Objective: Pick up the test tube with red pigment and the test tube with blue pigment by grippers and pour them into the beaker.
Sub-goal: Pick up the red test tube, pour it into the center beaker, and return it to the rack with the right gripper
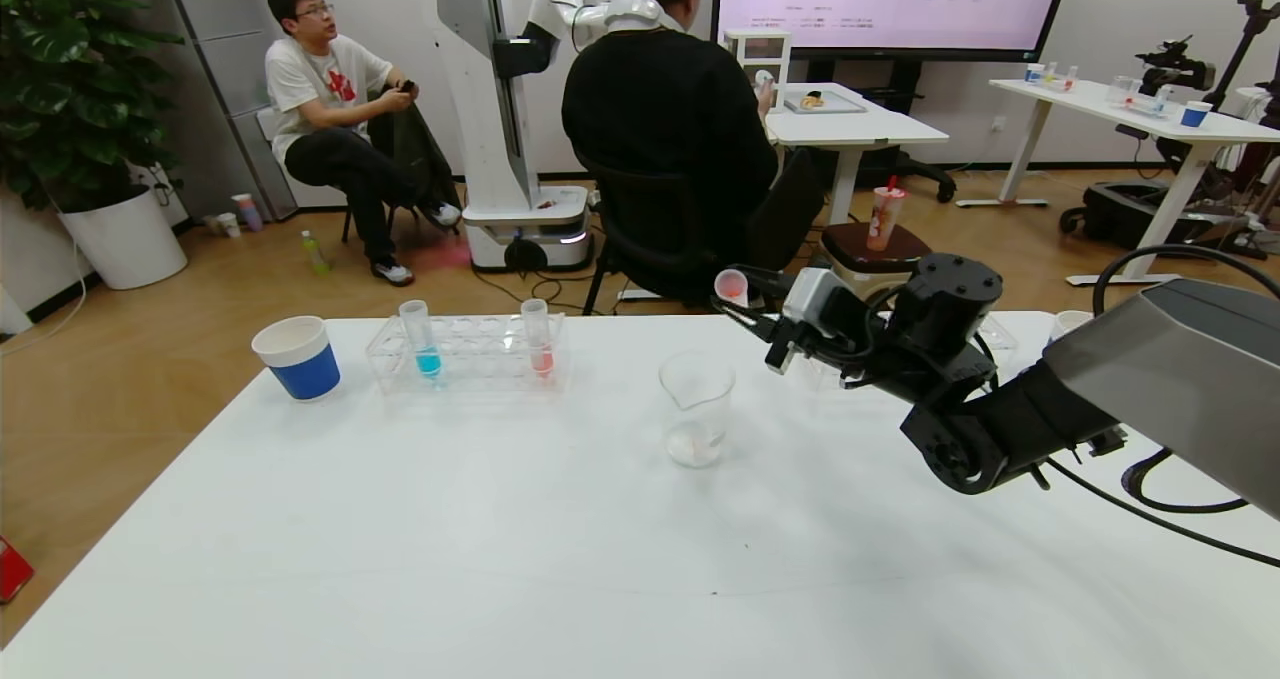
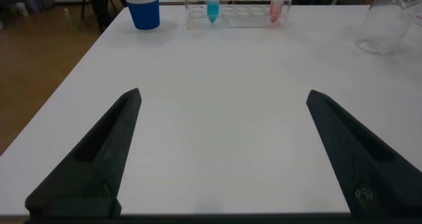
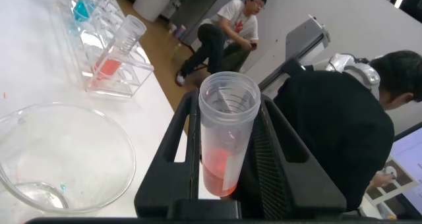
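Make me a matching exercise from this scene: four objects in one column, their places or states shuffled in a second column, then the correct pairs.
Column one:
1. test tube with red pigment
2. test tube with blue pigment
3. beaker
4. paper cup

Column two:
A. stands on the table left of the rack
B. clamped in the right gripper, raised above the table
C. upright in the rack, near its left end
D. on the table between the rack and the right arm

Pairs: 1-B, 2-C, 3-D, 4-A
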You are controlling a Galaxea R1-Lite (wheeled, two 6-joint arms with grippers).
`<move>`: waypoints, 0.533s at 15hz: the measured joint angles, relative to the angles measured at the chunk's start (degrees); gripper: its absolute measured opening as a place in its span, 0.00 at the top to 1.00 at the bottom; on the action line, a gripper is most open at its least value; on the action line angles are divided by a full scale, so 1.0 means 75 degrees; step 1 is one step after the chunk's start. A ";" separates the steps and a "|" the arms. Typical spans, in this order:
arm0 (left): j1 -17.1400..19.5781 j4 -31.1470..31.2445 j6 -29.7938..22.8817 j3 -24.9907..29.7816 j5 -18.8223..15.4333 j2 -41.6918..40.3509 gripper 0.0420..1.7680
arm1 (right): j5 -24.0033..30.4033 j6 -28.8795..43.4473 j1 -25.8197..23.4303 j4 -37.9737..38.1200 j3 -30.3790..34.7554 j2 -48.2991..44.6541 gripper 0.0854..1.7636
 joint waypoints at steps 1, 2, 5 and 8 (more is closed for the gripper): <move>0.0000 0.0000 0.0000 0.0000 0.0000 0.0000 0.01 | 0.0117 -0.0189 -0.0036 -0.0008 0.0000 0.0052 0.74; 0.0000 0.0000 0.0000 0.0000 0.0003 0.0000 0.01 | 0.0319 -0.0405 -0.0065 -0.0044 -0.0008 0.0104 0.74; 0.0000 0.0000 0.0000 0.0000 0.0003 0.0000 0.01 | 0.0852 -0.1139 -0.0137 -0.0338 -0.0166 0.0349 0.74; 0.0000 0.0000 0.0003 0.0000 0.0003 0.0000 0.01 | 0.0933 -0.1736 -0.0052 -0.0483 -0.0258 0.0567 0.74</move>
